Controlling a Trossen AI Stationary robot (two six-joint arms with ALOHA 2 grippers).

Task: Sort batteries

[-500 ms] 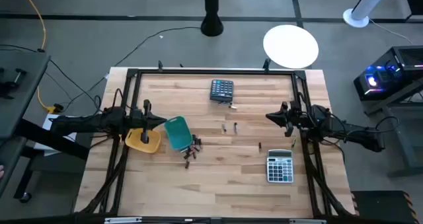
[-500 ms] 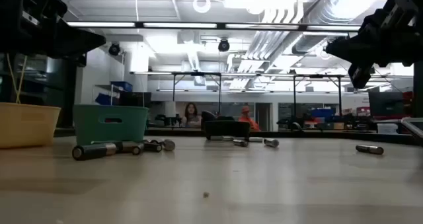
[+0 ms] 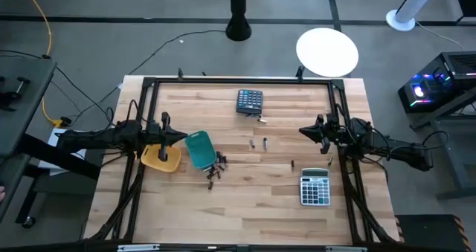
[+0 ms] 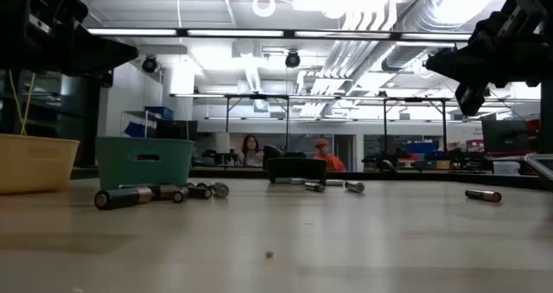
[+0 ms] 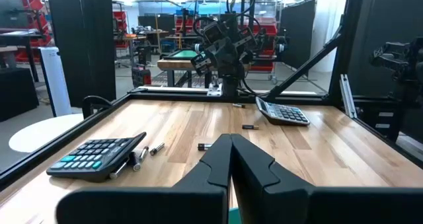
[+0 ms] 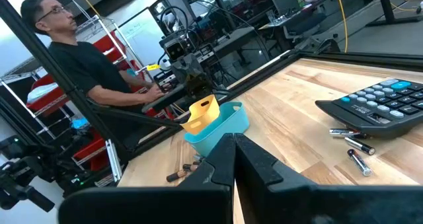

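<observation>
Batteries lie mostly in a loose heap just at four o'clock of the teal tray, with the yellow tray touching or nearly touching that tray on its nine o'clock side. A few strays sit apart: a pair near the worktop centre, one toward three o'clock, and some tucked against the dark calculator at twelve o'clock. The grey calculator rests at four o'clock.

Nothing has shifted since half a second ago: both arms hang where they were and every battery keeps its place. So sorting has not begun, as far as I can judge; whether either tray already holds anything is not clear from above.

The left gripper hovers above the trays, fingers pressed together and holding nothing. The right gripper hovers at three o'clock, fingers likewise pressed together and bare. Either one must spread its fingers before it can take a battery.
</observation>
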